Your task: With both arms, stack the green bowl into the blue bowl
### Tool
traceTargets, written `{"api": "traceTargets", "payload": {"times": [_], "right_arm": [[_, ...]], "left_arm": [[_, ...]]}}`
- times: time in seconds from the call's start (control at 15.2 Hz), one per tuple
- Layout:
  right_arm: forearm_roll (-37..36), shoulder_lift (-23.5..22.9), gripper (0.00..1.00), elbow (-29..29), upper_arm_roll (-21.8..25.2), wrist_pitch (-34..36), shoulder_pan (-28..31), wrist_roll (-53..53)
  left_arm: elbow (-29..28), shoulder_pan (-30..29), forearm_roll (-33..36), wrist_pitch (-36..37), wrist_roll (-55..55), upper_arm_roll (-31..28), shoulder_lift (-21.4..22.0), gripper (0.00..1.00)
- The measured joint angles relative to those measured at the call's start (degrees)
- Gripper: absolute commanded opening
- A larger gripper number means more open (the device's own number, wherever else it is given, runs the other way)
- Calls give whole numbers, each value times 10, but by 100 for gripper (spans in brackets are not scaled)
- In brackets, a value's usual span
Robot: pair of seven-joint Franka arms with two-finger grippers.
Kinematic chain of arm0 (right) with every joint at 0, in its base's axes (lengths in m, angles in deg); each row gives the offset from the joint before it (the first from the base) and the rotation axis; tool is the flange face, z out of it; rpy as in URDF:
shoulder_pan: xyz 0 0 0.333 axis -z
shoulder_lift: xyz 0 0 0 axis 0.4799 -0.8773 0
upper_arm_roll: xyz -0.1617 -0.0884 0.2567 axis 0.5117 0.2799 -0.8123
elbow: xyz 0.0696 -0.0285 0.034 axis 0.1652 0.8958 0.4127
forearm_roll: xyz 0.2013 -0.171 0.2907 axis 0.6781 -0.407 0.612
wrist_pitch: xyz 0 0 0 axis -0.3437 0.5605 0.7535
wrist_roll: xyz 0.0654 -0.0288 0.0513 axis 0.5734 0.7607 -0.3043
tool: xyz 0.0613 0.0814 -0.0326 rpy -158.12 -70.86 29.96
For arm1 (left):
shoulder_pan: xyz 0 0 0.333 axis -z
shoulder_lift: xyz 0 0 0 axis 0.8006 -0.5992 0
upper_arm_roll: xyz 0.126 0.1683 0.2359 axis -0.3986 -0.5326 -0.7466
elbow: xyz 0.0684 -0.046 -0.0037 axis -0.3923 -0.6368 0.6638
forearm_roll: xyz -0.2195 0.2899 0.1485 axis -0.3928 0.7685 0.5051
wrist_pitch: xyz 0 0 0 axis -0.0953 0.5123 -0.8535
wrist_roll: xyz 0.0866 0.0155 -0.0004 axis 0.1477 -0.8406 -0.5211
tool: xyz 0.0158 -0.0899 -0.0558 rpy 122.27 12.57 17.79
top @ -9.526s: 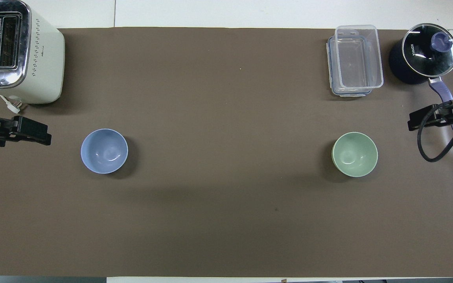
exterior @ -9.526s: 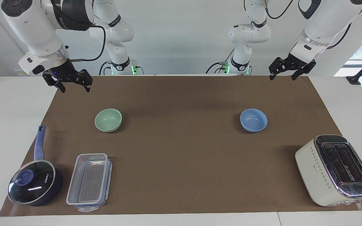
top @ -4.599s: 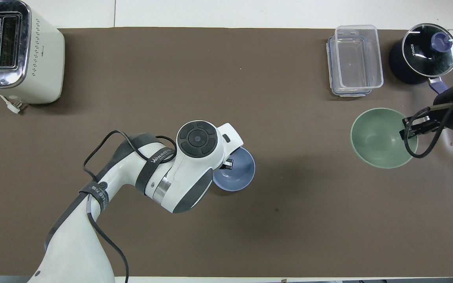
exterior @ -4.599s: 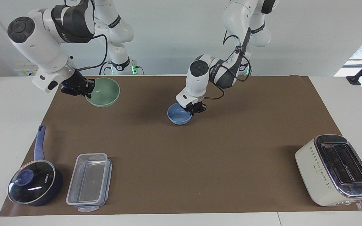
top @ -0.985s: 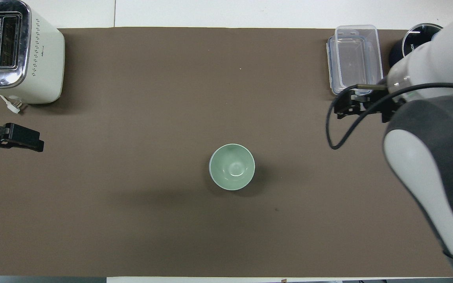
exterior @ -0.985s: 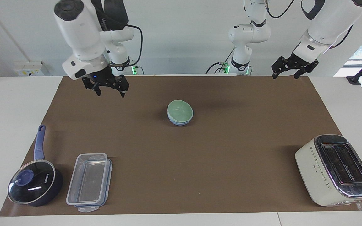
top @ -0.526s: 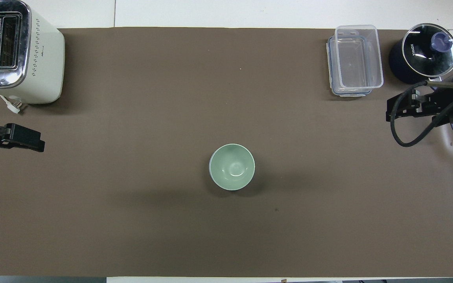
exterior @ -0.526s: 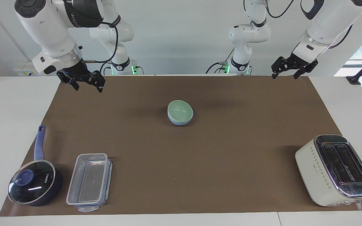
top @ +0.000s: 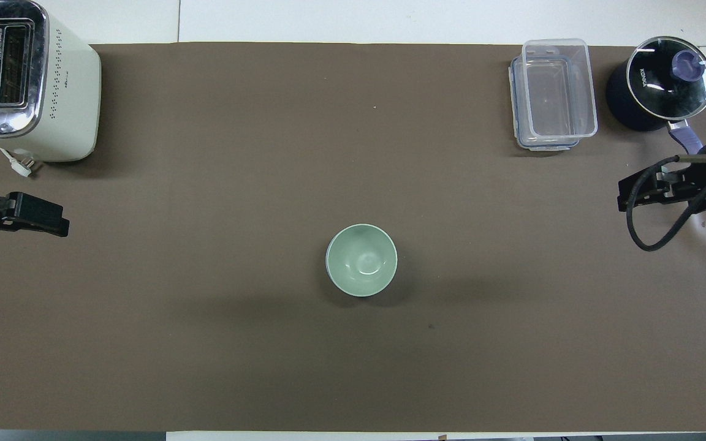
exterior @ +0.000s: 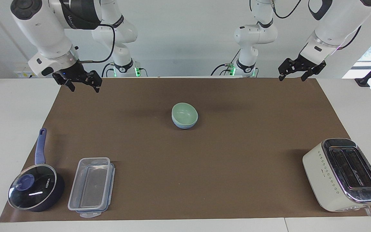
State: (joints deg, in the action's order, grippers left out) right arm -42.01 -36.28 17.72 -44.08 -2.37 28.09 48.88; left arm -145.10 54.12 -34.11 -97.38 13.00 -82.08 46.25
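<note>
The small round pale mint-green bowl (exterior: 185, 113) sits nested inside the small round light periwinkle-blue bowl (exterior: 183, 125) at the middle of the brown table mat (exterior: 237, 167); only the blue bowl's lower wall shows beneath the green rim. The black two-finger right gripper (exterior: 81, 86) hangs over the mat corner at the right arm's end, fingers spread, carrying nothing. The black two-finger left gripper (exterior: 296, 74) hangs over the mat corner at the left arm's end, apparently also spread and empty.
</note>
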Motion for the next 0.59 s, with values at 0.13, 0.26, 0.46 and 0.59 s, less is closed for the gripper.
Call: {"api": "traceTargets", "payload": {"times": [0.13, 0.26, 0.46, 0.59], "right_arm": [[-1, 0, 100, 0, 0, -6, 10, -2], [-1, 0, 100, -1, 0, -7, 13, -3], [-1, 0, 100, -1, 0, -7, 14, -3], [-1, 0, 100, -2, 0, -7, 17, -3]], "left_arm": [[0, 0, 0, 0, 0, 0, 0, 100], [0, 0, 0, 0, 0, 0, 0, 100], [0, 0, 0, 0, 0, 1, 0, 100], [0, 0, 0, 0, 0, 1, 0, 100]]}}
